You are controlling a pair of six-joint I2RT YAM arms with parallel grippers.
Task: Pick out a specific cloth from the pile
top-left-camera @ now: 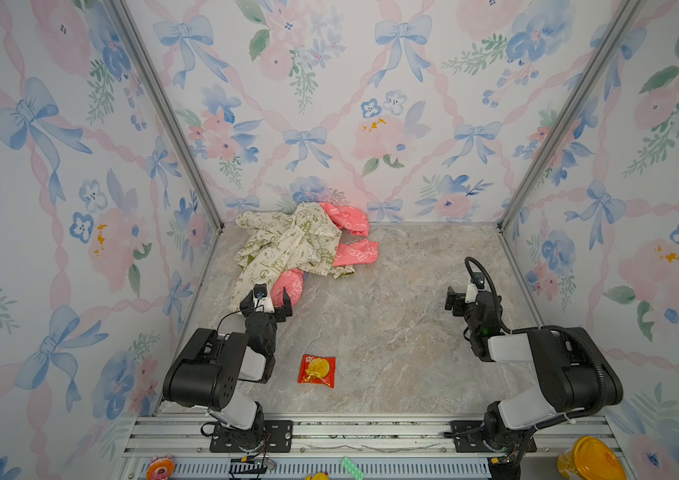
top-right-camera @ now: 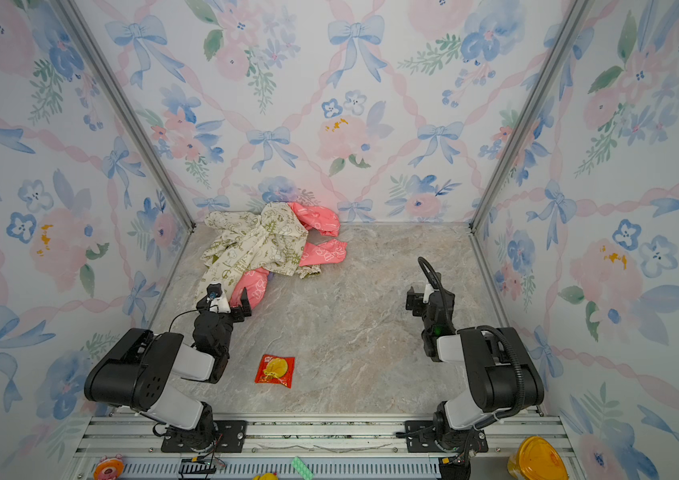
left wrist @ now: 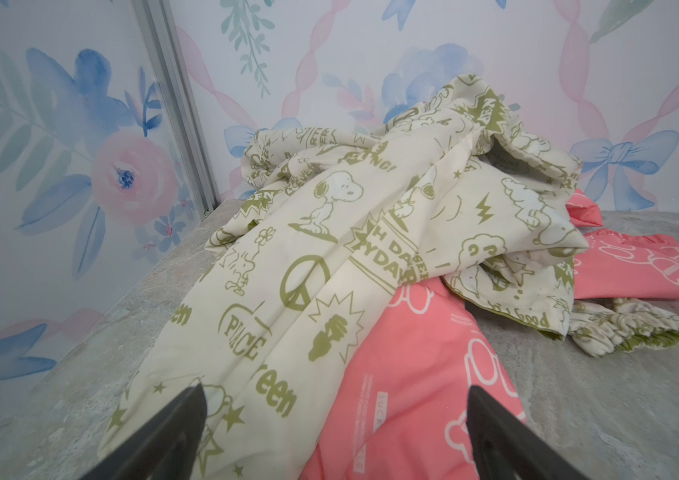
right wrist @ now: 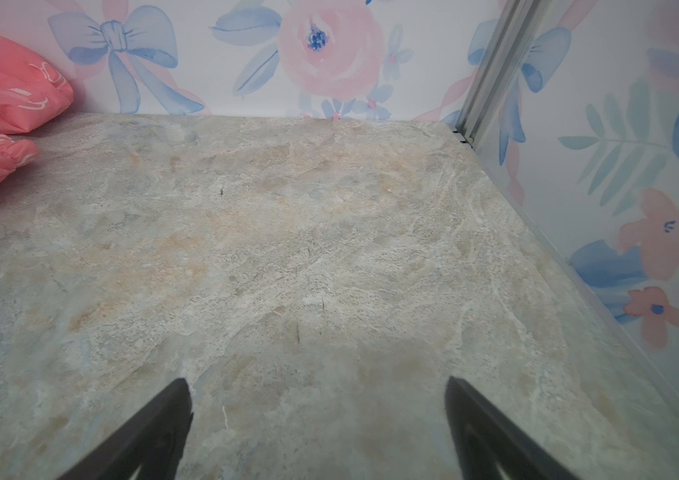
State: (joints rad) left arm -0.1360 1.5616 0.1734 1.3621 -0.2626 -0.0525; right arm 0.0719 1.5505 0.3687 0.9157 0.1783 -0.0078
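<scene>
The pile (top-left-camera: 288,245) sits in the far left corner of the bench (top-left-camera: 392,311), pushed up against the flowered back wall (top-left-camera: 371,104). On top sprawls a cream garment (top-left-camera: 284,241) with green cartoon print. A coral-pink garment (top-left-camera: 350,218) with white outlines pokes out from under it on the right side and again at the near end. The left wrist view shows the cream garment (left wrist: 329,249) draped over the pink one (left wrist: 412,374), with a gathered cream cuff lying on the bench beside them.

I can't pick out the lavender cloth with any certainty. In both top views a small purplish sliver (top-left-camera: 306,274) (top-right-camera: 271,276) peeks out at the pile's near edge, between the pink sleeve and the cream hem, but it is too small to tell what it is.

The left tool (top-left-camera: 266,302) (left wrist: 335,392) hangs over the near end of the pile with its jaws spread wide. One finger is over cream fabric, the other is over pink, and nothing is gripped between them. The right tool (top-left-camera: 454,301) (right wrist: 317,383) is well apart from the pile on the right side, above bare bench, its jaws also spread wide and holding nothing.

A red packet (top-left-camera: 317,370) with a yellow picture lies flat on the bench near the front, between the two arms.
</scene>
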